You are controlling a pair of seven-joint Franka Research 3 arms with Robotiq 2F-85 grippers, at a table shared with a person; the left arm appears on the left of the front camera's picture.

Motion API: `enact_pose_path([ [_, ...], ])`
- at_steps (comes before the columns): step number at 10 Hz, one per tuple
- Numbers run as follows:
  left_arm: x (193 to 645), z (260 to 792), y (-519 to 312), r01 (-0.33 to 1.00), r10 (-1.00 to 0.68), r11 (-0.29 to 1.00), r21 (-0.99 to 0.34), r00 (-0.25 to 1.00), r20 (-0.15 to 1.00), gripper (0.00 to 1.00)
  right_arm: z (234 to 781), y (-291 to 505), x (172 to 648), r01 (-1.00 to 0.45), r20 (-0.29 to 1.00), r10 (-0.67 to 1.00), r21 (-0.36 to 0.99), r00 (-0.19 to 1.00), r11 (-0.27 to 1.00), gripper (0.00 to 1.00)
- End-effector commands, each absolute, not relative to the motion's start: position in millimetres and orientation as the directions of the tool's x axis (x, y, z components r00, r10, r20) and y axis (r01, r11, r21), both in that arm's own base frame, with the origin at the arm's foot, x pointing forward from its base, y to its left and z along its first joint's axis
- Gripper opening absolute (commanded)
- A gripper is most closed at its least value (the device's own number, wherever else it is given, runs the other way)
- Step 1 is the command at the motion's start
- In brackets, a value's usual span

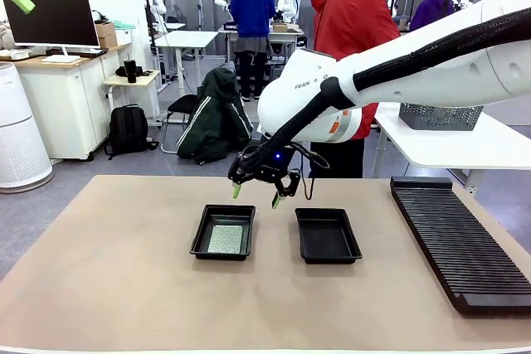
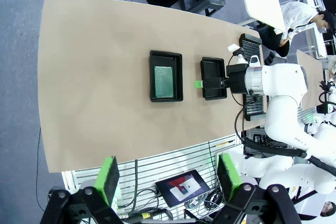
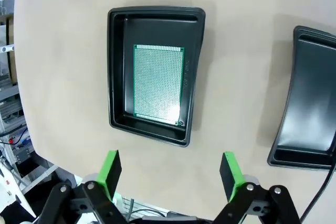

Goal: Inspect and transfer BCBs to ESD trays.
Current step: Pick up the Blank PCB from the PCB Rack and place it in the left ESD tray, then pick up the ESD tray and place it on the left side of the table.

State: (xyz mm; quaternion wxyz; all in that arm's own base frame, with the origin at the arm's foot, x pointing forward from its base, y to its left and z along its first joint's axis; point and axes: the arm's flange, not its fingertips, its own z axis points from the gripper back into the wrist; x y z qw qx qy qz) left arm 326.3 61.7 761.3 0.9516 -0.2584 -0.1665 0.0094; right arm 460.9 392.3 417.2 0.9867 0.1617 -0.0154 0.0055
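- The left gripper (image 2: 167, 174) is held high above the table (image 1: 108, 288), over its left side. Its green-padded fingers are spread wide and nothing is seen between them.
- The left ESD tray (image 1: 199, 234) is placed near the middle of the table, a little left of centre. One BCB (image 1: 226, 239) is laid flat on the tray's floor, inside the raised rim, with its pale green grid facing up.
- The right gripper (image 1: 256, 195) is hung well above the table, over the gap between the two trays and nearer their far rims. Its fingers are spread apart and pointed down, and nothing is pinched.
- The right ESD tray (image 1: 328, 238) is set just beside the first, a little right of centre. Only its bare black floor is seen; no board is laid in it.
- A long black ribbed rack (image 1: 460, 242) is laid along the table's right edge. No boards can be made out in its slots.
- A person (image 1: 353, 14) in a red jacket is seen beyond the far edge, partly hidden by the right arm.
- Progress, as judged from the trays: one board is delivered and one tray is left to be filled, so roughly half is done. No further board is seen on the table or in either gripper.
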Motion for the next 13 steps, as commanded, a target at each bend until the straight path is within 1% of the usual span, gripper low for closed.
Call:
enact_pose_path([
  [1,325.1,759.8,62.3,0.068,0.104,0.866,-0.496,0.945,0.311,1.00,415.9,394.2,459.6,-0.022,0.027,0.015,0.327,1.000,0.945,1.00],
  [13,325.1,759.8,62.3,0.068,0.104,0.866,-0.496,0.945,0.311,1.00,415.9,394.2,459.6,-0.022,0.027,0.015,0.327,1.000,0.945,1.00],
])
